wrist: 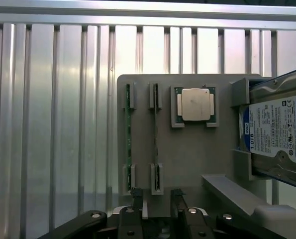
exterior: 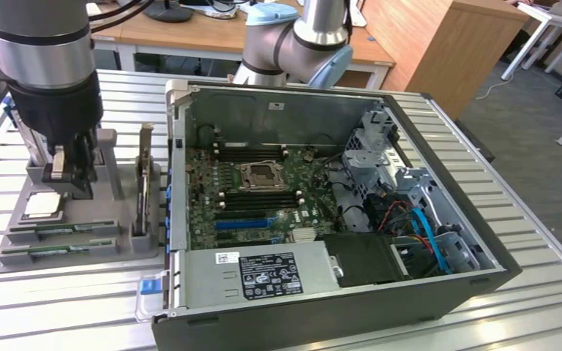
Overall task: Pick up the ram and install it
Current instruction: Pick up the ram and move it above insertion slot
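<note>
Two green ram sticks stand on edge in slots of a grey holder tray [wrist: 187, 164]; one ram stick [wrist: 156, 139] lies in line with the gap between my fingers, the other ram stick [wrist: 127, 139] is beside it. In the exterior view the ram sticks [exterior: 61, 229] sit at the tray's front, at the exterior view's left. My gripper [wrist: 156, 206] hangs above the tray, open and holding nothing, with one finger [wrist: 138, 199] to either side of the nearer stick's end. From the exterior view the gripper [exterior: 70, 175] is over the tray's front part.
The tray also holds a square silver processor [wrist: 195, 104] and a hard drive [wrist: 277, 132] standing on edge. An open computer case [exterior: 456, 241] with its motherboard [exterior: 252, 183] lies to the exterior view's right of the tray, on a ribbed metal table [wrist: 53, 124].
</note>
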### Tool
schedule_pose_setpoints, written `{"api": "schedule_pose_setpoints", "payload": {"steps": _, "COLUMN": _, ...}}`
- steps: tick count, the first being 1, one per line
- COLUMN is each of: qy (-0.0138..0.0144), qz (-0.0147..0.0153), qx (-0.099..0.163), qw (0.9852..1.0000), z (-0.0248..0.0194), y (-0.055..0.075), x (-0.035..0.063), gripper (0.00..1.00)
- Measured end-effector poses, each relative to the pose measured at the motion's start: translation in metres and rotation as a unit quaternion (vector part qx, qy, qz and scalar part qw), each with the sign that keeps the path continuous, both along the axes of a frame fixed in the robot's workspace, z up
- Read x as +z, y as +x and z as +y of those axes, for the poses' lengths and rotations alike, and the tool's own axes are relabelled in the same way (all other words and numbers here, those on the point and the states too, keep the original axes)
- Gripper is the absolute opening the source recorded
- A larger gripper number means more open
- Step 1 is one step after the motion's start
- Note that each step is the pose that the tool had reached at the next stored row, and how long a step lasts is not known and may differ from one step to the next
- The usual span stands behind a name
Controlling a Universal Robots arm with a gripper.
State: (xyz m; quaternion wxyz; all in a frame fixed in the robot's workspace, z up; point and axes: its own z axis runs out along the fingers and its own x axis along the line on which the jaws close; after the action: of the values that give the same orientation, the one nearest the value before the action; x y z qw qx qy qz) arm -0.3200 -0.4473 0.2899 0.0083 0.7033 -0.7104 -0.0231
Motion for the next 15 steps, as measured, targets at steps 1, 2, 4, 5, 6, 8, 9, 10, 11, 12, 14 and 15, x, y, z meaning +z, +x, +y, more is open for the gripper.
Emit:
{"api": "schedule_pose_setpoints", "payload": {"steps": 1, "qy": 0.0000, "qz": 0.0000, "qx": 0.000, "qw": 1.0000, "z": -0.0019, "y": 0.0000, "x": 0.0000, "gripper": 0.36}}
{"api": "schedule_pose_setpoints", "payload": {"steps": 2, "qy": 0.0000, "qz": 0.0000, "qx": 0.000, "qw": 1.0000, "z": -0.0037, "y": 0.0000, "x": 0.0000, "gripper": 0.36}}
{"api": "schedule_pose_setpoints", "payload": {"steps": 4, "qy": 0.0000, "qz": 0.0000, "qx": 0.000, "qw": 1.0000, "z": -0.0071, "y": 0.0000, "x": 0.0000, "gripper": 0.36}}
{"api": "schedule_pose_setpoints", "payload": {"steps": 5, "qy": 0.0000, "qz": 0.0000, "qx": 0.000, "qw": 1.0000, "z": -0.0085, "y": 0.0000, "x": 0.0000, "gripper": 0.36}}
{"api": "schedule_pose_setpoints", "payload": {"steps": 6, "qy": 0.0000, "qz": 0.0000, "qx": 0.000, "qw": 1.0000, "z": -0.0094, "y": 0.0000, "x": 0.0000, "gripper": 0.36}}
{"api": "schedule_pose_setpoints", "payload": {"steps": 8, "qy": 0.0000, "qz": 0.0000, "qx": 0.000, "qw": 1.0000, "z": -0.0096, "y": 0.0000, "x": 0.0000, "gripper": 0.36}}
{"api": "schedule_pose_setpoints", "payload": {"steps": 9, "qy": 0.0000, "qz": 0.0000, "qx": 0.000, "qw": 1.0000, "z": -0.0096, "y": 0.0000, "x": 0.0000, "gripper": 0.36}}
{"api": "schedule_pose_setpoints", "payload": {"steps": 10, "qy": 0.0000, "qz": 0.0000, "qx": 0.000, "qw": 1.0000, "z": -0.0096, "y": -0.0001, "x": 0.0000, "gripper": 0.36}}
{"api": "schedule_pose_setpoints", "payload": {"steps": 11, "qy": 0.0001, "qz": 0.0000, "qx": 0.000, "qw": 1.0000, "z": -0.0097, "y": -0.0005, "x": 0.0000, "gripper": 0.36}}
{"api": "schedule_pose_setpoints", "payload": {"steps": 12, "qy": 0.0002, "qz": -0.0001, "qx": 0.000, "qw": 1.0000, "z": -0.0097, "y": -0.0013, "x": 0.0000, "gripper": 0.36}}
{"api": "schedule_pose_setpoints", "payload": {"steps": 14, "qy": 0.0003, "qz": -0.0002, "qx": 0.000, "qw": 1.0000, "z": -0.0096, "y": -0.0039, "x": -0.0001, "gripper": 0.36}}
{"api": "schedule_pose_setpoints", "payload": {"steps": 15, "qy": 0.0003, "qz": -0.0003, "qx": 0.000, "qw": 1.0000, "z": -0.0096, "y": -0.0052, "x": -0.0002, "gripper": 0.36}}
